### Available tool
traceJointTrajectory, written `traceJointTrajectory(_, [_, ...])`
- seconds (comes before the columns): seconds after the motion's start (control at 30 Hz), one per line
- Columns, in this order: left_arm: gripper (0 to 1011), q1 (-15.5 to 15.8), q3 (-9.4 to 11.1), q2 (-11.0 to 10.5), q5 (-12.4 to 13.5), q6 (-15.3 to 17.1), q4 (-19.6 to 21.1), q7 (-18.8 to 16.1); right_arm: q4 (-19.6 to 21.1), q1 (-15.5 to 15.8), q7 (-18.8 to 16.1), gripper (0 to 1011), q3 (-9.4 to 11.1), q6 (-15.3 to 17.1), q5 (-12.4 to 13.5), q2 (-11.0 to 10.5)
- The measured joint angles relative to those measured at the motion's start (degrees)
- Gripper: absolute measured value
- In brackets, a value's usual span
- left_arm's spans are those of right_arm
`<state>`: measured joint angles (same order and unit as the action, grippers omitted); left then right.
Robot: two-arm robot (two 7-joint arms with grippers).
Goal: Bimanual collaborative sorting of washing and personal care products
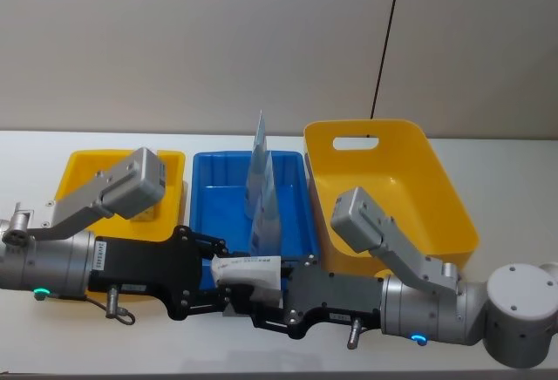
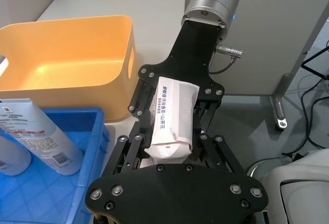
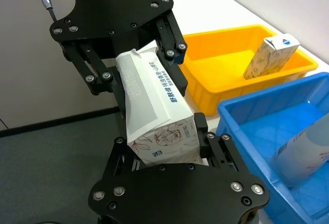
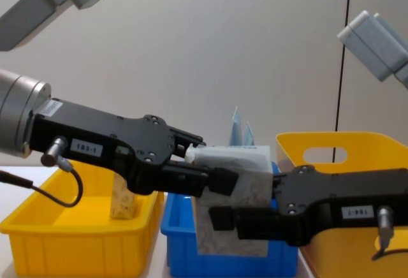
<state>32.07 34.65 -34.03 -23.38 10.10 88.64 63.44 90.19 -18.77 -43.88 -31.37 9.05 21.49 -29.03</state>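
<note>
A beige marble-patterned carton (image 1: 253, 268) with a white top hangs in front of the blue bin (image 1: 218, 197), held from both sides. My left gripper (image 1: 228, 275) is shut on one end and my right gripper (image 1: 261, 297) is shut on the other. In the left wrist view the carton (image 2: 172, 113) runs from my left gripper (image 2: 167, 149) up into the right one. The right wrist view shows the carton (image 3: 154, 106) in my right gripper (image 3: 164, 147). Two pale-blue tubes (image 1: 261, 188) stand in the blue bin. Another carton (image 3: 270, 54) stands in the small yellow bin (image 3: 231, 70).
A large yellow bin (image 1: 392, 179) with a handle cut-out stands to the right of the blue bin, and the small yellow bin (image 1: 78, 175) to its left. All three sit in a row on a white table (image 1: 488, 153) near a grey wall.
</note>
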Motion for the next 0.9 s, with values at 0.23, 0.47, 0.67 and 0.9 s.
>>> traceJointTrajectory(0.23, [377,0.0,0.1,0.0,0.0,0.0,0.0,0.0,0.0,0.0,0.2,472,0.0,0.2,0.1,0.1])
traceJointTrajectory(0.47, [377,0.0,0.1,0.0,0.0,0.0,0.0,0.0,0.0,0.0,0.3,472,0.0,0.2,0.3,0.0])
traceJointTrajectory(0.67, [393,-0.1,0.1,0.0,0.0,0.0,0.0,0.1,0.2,0.2,0.3,472,0.1,0.0,1.1,-0.1])
traceJointTrajectory(0.9, [579,-0.1,0.2,0.0,-0.1,0.0,0.1,0.3,0.3,0.6,0.0,433,0.3,-1.1,2.0,-0.4])
